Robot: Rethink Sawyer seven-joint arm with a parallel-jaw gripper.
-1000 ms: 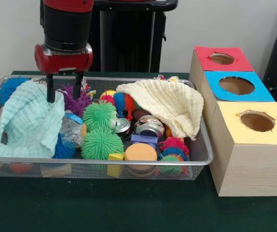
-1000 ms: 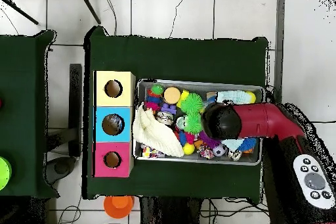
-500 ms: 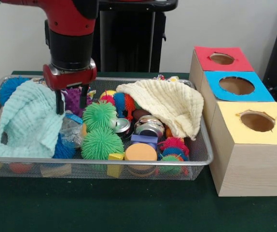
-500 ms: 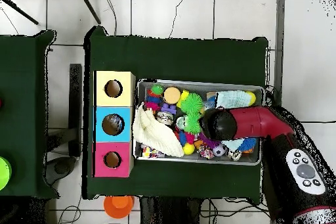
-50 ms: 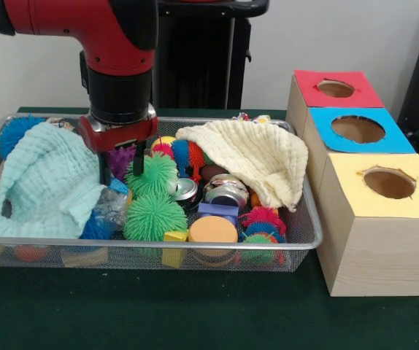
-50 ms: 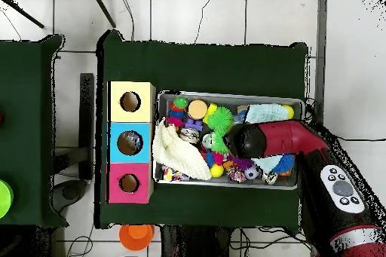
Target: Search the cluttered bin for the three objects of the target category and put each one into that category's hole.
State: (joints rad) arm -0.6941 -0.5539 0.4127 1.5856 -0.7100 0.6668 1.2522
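In the front view my gripper is low inside the wire bin, open, its two fingers either side of a purple spiky ball. Just below it lies a crushed clear bottle with a blue cap. Two green spiky balls sit right of the fingers. Two metal cans lie in the bin's middle. Three boxes with round holes stand to the right: red, blue and yellow. From overhead, the arm's head hides the gripper.
A mint cloth covers the bin's left part and a cream cloth drapes its right part. An orange disc, a purple block, a yellow block and small spiky balls crowd the front. An orange cup sits off the table.
The gripper has moved right along the bin and come down, from over the mint cloth's edge to around the purple spiky ball. The cloth's right edge and the clear bottle have shifted a little.
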